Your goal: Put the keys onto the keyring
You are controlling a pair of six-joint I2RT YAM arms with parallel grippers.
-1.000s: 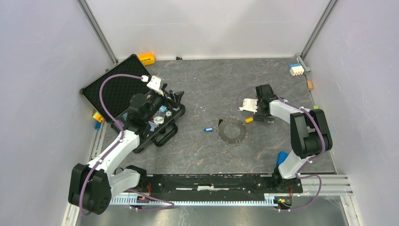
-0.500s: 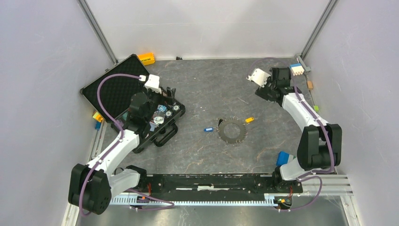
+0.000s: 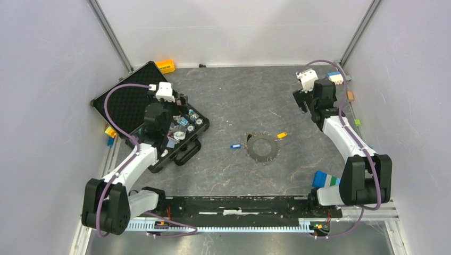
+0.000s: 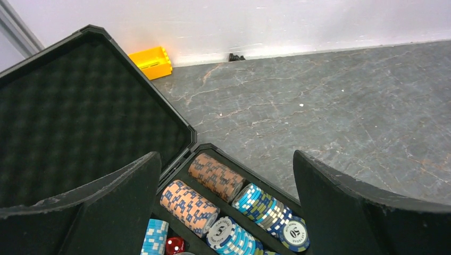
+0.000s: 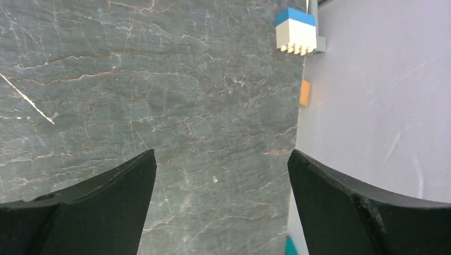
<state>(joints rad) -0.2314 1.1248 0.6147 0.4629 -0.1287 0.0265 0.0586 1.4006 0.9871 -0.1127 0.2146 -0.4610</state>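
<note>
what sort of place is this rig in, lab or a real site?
Likely a lab robot cell: plain panel walls on aluminium posts, a stone-look table, and props such as a poker chip case and toy block.

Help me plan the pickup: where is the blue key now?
In the top view, the blue key lies mid-table, just left of the keyring; the yellow key sits at the ring's upper right.

Bright, even light; soft shadows; sharp focus

Overhead — whole table (image 3: 234,101), wrist views close (downward)
</note>
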